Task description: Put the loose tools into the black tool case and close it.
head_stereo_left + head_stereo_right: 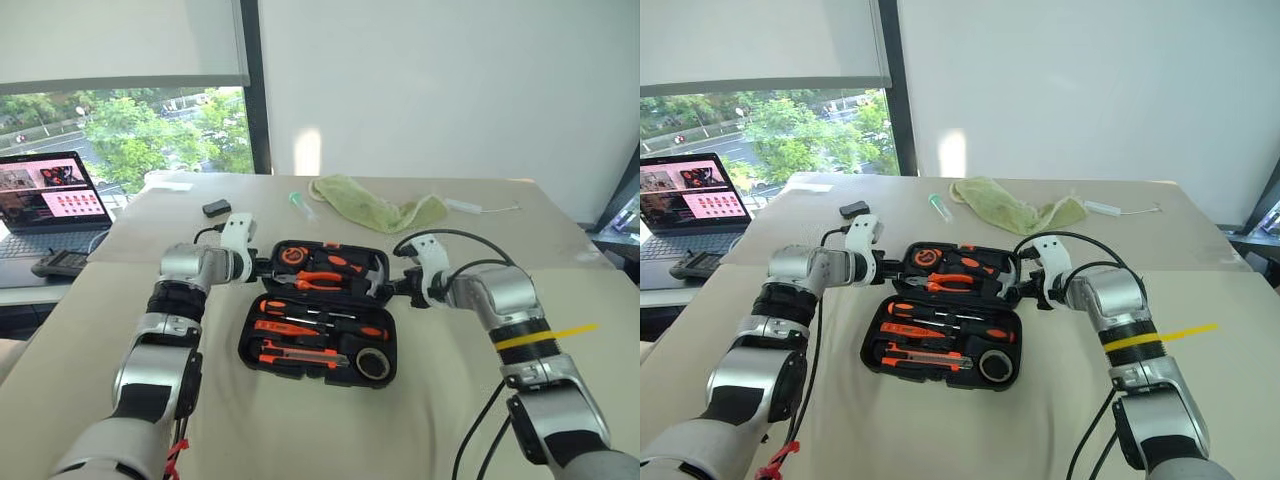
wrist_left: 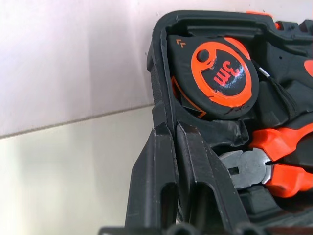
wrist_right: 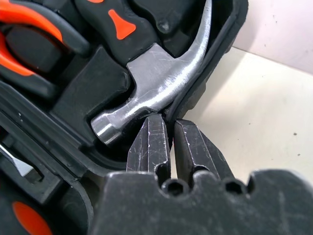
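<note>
- black tool case (image 1: 322, 312) lies open on the bench (image 1: 480, 250), long axis running across in front of the robot; hinge line between near half and far half.
- near half holds the screwdrivers (image 1: 320, 318), utility knife (image 1: 300, 351) and tape roll (image 1: 373, 362), all seated in their slots as far as I can see. No loose tools visible on the bench.
- far half (the lid) holds tape measure (image 2: 220, 76), pliers (image 1: 320, 282) and hammer (image 3: 156, 88).
- left pincer (image 2: 176, 147): fingers drawn together, clamped on the lid's left edge wall, one finger either side of the rim.
- right pincer (image 3: 168, 142): fingers nearly together, clamped on the lid's right edge wall, just beside the hammer head.
- key relation: the two pincers sit at opposite short ends of the lid, roughly symmetric, both pointing inward along the long axis. Neither arm is nearer; it's a two-handed job.
- judgement: next move is swinging the lid up and toward the robot about the hinge, onto the near half. Both ends need to rise evenly or the lid twists.
- orange latch: can't make it out for sure.
</note>
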Controlling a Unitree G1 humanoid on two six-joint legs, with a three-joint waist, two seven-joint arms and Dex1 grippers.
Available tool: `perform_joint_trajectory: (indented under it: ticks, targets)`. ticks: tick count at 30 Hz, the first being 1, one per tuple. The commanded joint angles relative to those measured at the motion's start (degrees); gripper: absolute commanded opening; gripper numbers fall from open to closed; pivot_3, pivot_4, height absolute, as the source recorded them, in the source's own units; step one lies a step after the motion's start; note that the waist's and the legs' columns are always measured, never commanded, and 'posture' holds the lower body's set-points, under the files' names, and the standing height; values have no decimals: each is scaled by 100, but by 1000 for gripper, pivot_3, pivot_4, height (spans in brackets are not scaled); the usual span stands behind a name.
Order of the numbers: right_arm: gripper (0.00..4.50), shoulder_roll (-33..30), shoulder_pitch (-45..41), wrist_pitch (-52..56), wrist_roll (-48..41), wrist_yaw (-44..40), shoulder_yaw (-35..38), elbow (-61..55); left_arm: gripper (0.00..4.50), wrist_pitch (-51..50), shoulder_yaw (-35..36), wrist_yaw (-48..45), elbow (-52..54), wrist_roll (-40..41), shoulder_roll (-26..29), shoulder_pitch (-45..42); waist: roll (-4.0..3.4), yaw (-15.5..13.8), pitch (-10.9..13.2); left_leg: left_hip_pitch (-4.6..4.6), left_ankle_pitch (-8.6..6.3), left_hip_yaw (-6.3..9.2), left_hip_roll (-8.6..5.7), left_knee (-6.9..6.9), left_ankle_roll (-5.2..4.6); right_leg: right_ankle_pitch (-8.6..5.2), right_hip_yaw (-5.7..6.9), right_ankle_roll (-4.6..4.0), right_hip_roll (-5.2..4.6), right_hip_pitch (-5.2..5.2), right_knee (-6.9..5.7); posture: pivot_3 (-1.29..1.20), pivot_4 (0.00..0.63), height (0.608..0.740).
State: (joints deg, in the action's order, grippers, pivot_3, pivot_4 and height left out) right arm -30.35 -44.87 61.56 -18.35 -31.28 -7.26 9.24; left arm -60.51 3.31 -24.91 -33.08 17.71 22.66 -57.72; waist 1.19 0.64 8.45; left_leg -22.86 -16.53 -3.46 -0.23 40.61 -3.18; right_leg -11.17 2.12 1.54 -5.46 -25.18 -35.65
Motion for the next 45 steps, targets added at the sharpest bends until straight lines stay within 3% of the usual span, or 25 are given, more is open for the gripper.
perform_joint_trajectory:
  ticks: [1, 8, 15, 20, 23, 28, 33, 38, 40, 43, 45]
  targets:
    - [21, -81, 311, 142, -173, -246, -21, -770, 0, -715, 83, 18, 696, 177, -9, 358, 0, 4, 0, -2, -1, 1, 0, 0, -1, -1, 1, 1, -1, -2, -1, 0, 150, 740]
    - [21, -226, 1253, -799, -41, -206, 269, -2229, 0, -403, 442, -186, 2834, 582, 21, 1384, 0, -3, 0, -7, -5, 1, 2, -5, 1, -2, -1, 3, -1, -7, 9, 0, 150, 740]
    - [21, -341, 2220, -2068, 466, 14, 352, -3301, 0, 1778, 100, -1335, 4751, 501, 469, 2940, -1, -14, 0, -24, -5, -2, 3, -4, 4, -2, -7, 1, -1, -18, 32, 0, 150, 740]
    - [21, -336, 2708, -3010, 919, 207, 394, -3575, 0, 3537, -58, -1808, 4813, 67, 672, 3569, -1, -76, 1, -27, -4, -4, 2, 3, 4, 1, -4, -5, -2, -17, 52, 0, 150, 740]
    - [21, -402, 3081, -3533, 1287, 406, 488, -3809, 0, 5344, -216, -2168, 4461, -663, 1097, 4137, -1, -104, 1, -26, -5, -4, 3, 12, 2, 3, -3, -9, -2, -16, 55, 0, 150, 740]
    - [21, -920, 3958, -4664, 2095, 350, 438, -4337, 0, 7336, -244, -2343, 3751, -1206, 1426, 4502, -6, -153, 3, -19, -10, -7, 4, 11, -6, 2, 3, -14, -8, -13, 55, 0, 150, 740]
    - [21, -1403, 5091, -5736, 2725, 332, 687, -4582, 0, 8375, -125, -2429, 3114, -1335, 1659, 4868, -11, -152, 0, 2, -32, -11, 4, 15, -44, 2, 5, -14, -10, 11, 53, 0, 150, 740]
    - [21, -1561, 6057, -6436, 2982, 339, 1198, -4659, 0, 8788, 91, -2917, 2482, -888, 2086, 5240, -25, -121, -8, 45, -36, -15, 12, 14, -50, 0, 6, -13, -1, 48, 52, 0, 150, 740]
    - [0, -1571, 6395, -6589, 3102, 319, 1381, -4662, 684, 8314, 289, -2735, 2283, -648, 2065, 5182, -32, -114, -11, 87, -46, -18, 18, 10, -65, -5, 5, -13, 1, 89, 57, 0, 150, 740]
    - [1035, -1608, 6985, -6356, 2925, -66, 1658, -4905, 1685, 7762, 411, -3004, 2092, -266, 2194, 5172, -30, -127, -8, 93, -52, -26, 18, 13, -71, -19, 2, -3, 0, 94, 54, 0, 150, 740]
    - [1058, -1601, 7299, -6042, 2661, -343, 1951, -5122, 2555, 7426, 467, -3291, 2017, -71, 2310, 5251, -15, -162, -5, 89, -51, -15, 19, 17, -70, -20, 6, -2, 2, 95, 55, 0, 150, 740]
